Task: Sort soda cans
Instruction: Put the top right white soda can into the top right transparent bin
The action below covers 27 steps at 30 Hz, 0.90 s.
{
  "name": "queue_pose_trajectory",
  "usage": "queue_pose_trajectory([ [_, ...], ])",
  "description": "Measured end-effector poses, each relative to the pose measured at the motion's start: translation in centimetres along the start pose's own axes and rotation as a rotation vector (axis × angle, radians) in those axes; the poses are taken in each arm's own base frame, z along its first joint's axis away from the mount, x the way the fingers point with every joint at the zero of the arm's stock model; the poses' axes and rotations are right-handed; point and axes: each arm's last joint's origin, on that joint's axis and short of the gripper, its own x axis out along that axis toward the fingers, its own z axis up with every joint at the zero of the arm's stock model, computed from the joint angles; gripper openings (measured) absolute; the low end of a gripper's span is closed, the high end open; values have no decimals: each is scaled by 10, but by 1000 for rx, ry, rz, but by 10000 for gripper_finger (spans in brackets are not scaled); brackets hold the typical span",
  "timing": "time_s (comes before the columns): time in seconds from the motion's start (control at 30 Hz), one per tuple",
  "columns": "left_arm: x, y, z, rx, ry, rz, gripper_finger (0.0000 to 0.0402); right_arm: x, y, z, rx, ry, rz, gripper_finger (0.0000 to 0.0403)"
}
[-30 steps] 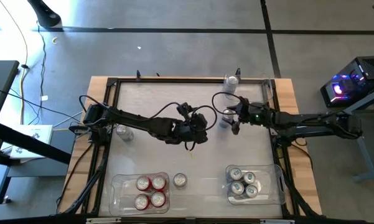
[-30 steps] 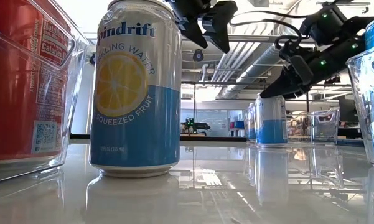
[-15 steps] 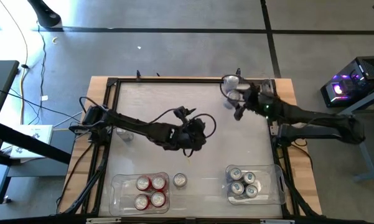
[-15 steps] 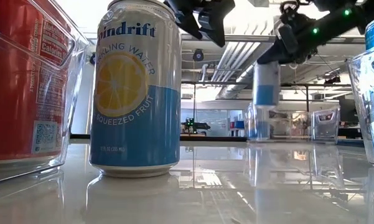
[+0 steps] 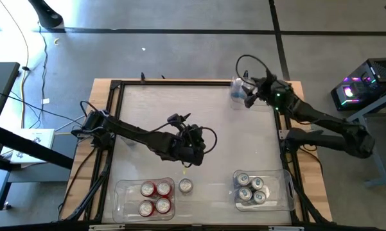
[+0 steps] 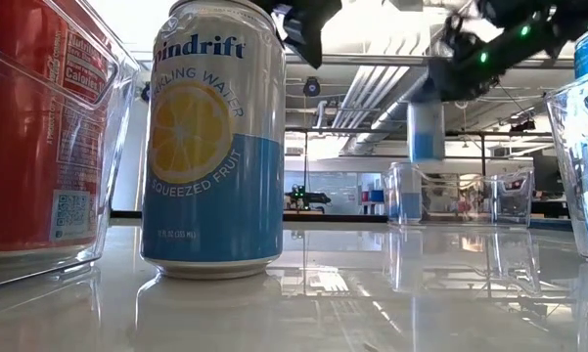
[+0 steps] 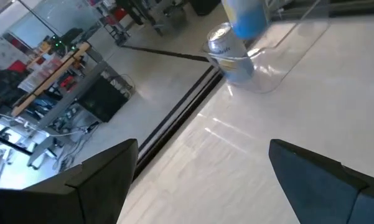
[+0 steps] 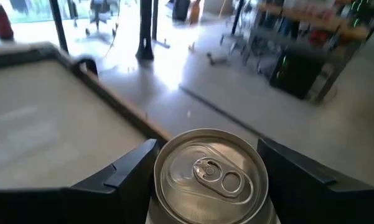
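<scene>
— Cans first, from the high view?

— Red cylindrical metal cans (image 5: pixel 155 197) sit in the clear rectangular plastic bin (image 5: pixel 125 192) at the worktop's near-left edge, with a silver-topped can (image 5: pixel 185 186) just beside that bin. Blue cans with silver tops (image 5: pixel 251 190) partly fill the clear bin (image 5: pixel 288 191) at the near-right. The right gripper (image 5: pixel 244 93) grips a blue-and-white can (image 5: pixel 237 94) at the far-right corner. The left gripper (image 5: pixel 190 156) hangs over the middle, empty.

— And the low view?

— A yellow-and-blue lemon-print can (image 6: pixel 218 147) stands on the worktop beside the red cans' bin (image 6: pixel 117 88). The held can (image 6: pixel 427 132) hangs clear of the surface, above another can (image 6: pixel 403 193) standing behind.

— Left wrist?

— Its dark fingers (image 7: pixel 102 180) stand wide apart over bare worktop; a blue can (image 7: pixel 230 56) sits in a clear bin farther off.

— Right wrist?

— Its fingers (image 8: pixel 127 171) clamp the can's sides; the silver top (image 8: pixel 210 175) with pull tab faces the camera.
</scene>
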Motion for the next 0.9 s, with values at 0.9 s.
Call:
queue_pose_trajectory([
  [0.9, -10, -4, -2, -22, -4, -37, 358, 75, -2, -64, 98, 240, 126, 252],
])
